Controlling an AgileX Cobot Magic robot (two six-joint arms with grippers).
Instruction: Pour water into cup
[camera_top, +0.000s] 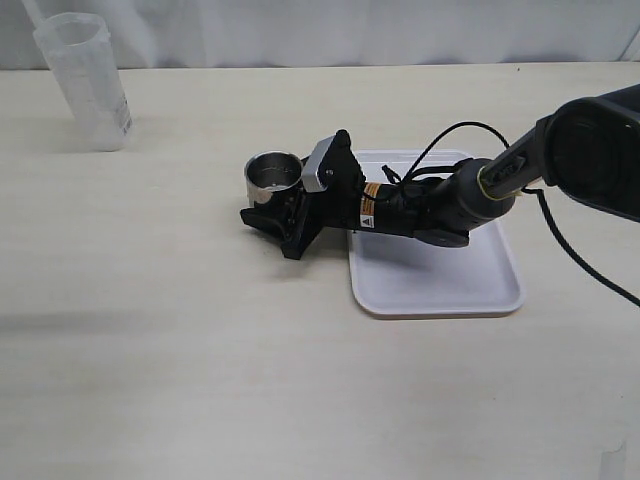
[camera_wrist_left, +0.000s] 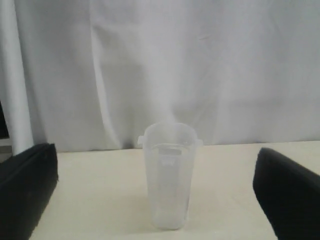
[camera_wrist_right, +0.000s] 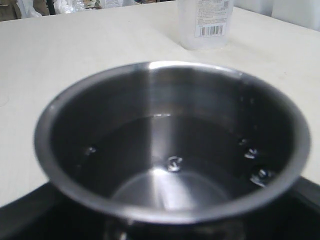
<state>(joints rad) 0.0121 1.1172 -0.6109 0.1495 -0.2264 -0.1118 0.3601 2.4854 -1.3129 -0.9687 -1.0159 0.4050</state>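
Jaws of the black right gripper (camera_top: 275, 222) sit at the short brushed-steel cup (camera_top: 273, 172). Black parts show under both sides of its rim in the right wrist view, but whether the jaws are clamped on the cup cannot be told. The arm reaches in from the right across a white rectangular plastic tray (camera_top: 440, 290). The cup stands on the pale beige table (camera_top: 150, 360), just left of the tray's far left corner.

Beads of clear water (camera_wrist_right: 174, 163) cling to the cup's dark inner wall. A faint line partway up suggests a shallow fill, though the level is hard to read.

Farther back, at the far left of the table, the tall translucent plastic container (camera_top: 85, 80) stands upright, well apart from the cup. The left gripper (camera_wrist_left: 155, 172) faces it with jaws wide apart and holding nothing; the container is beyond the fingertips rather than between them. Any water inside it cannot be made out.

Judged from the wet cup and the upright container, the pour looks largely done. If more is wanted, the left gripper must first close on the container and carry it over.
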